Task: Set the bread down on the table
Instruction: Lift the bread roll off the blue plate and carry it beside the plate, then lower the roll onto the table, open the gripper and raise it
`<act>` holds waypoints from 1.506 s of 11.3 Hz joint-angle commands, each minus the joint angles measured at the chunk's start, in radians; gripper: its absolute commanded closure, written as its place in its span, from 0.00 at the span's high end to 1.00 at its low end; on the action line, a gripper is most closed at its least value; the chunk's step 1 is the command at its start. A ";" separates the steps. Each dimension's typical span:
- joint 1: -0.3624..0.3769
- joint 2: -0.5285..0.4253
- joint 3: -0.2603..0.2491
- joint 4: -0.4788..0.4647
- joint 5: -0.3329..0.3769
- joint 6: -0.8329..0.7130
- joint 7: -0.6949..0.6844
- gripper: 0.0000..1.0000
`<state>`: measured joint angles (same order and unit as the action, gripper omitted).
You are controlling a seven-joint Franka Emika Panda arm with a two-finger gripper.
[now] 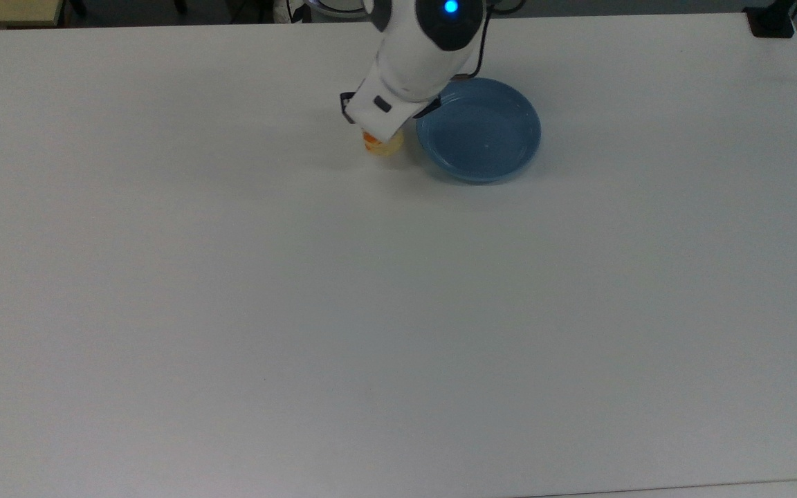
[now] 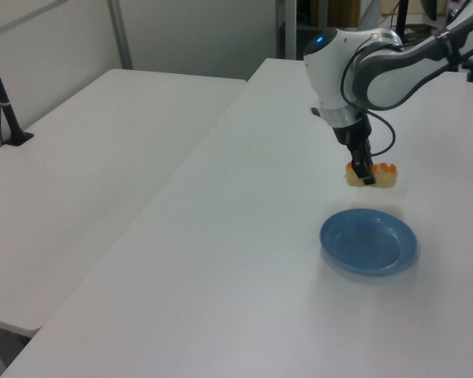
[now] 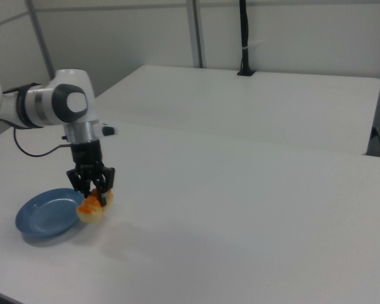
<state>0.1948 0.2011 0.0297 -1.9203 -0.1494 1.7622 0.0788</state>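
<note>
Overhead, tool [image 2: 366,175] gripping bread [image 2: 376,174].

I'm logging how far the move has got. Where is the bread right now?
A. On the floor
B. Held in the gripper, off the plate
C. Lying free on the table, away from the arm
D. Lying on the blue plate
B: the gripper is shut on the bread, beside the empty blue plate.

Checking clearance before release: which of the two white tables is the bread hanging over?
The table carrying the blue plate; the bread hangs in the gripper above it. The other table lies across a gap.
</note>
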 commanded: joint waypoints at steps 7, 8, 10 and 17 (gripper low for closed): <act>-0.026 0.001 -0.070 -0.098 -0.068 0.085 -0.059 1.00; -0.026 -0.012 -0.070 -0.092 -0.068 0.071 -0.059 1.00; -0.049 -0.121 -0.056 -0.015 -0.047 -0.028 -0.066 1.00; -0.187 -0.175 0.035 0.325 0.086 -0.242 -0.056 1.00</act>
<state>0.0504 -0.0112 0.0449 -1.6423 -0.0852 1.5331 0.0193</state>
